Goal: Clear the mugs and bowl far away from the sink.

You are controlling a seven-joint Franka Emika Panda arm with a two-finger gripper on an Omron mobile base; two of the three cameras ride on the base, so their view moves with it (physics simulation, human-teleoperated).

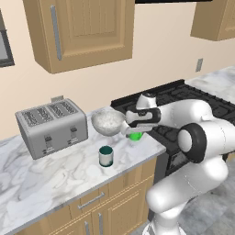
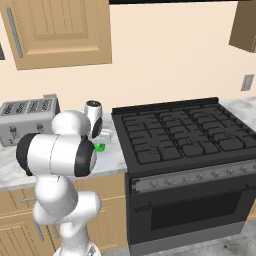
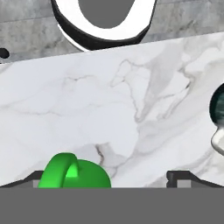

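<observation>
Bright green mug [image 1: 135, 136] sits on the marble counter [image 1: 55, 174], near its right end, just beside the black stove [image 2: 185, 135]. In the hand view the green mug [image 3: 73, 171] shows at the bottom, handle arching up, next to the left fingertip [image 3: 37, 180]; the other fingertip [image 3: 183, 179] is well off to the right. Gripper [image 1: 133, 131] hangs directly above the mug, jaws spread wide, nothing pinched between them. Can't tell whether a finger touches the mug.

Speckled whitish bowl [image 1: 108, 121] stands just left of the gripper, near the back of the counter. Dark teal mug [image 1: 106, 156] is upright closer to the front edge, apart from both. Its rim [image 3: 217, 107] also clips the right edge of the hand view.

Silver four-slot toaster [image 1: 51, 126] sits left of the bowl. Wood cabinets [image 1: 82, 32] hang above.
</observation>
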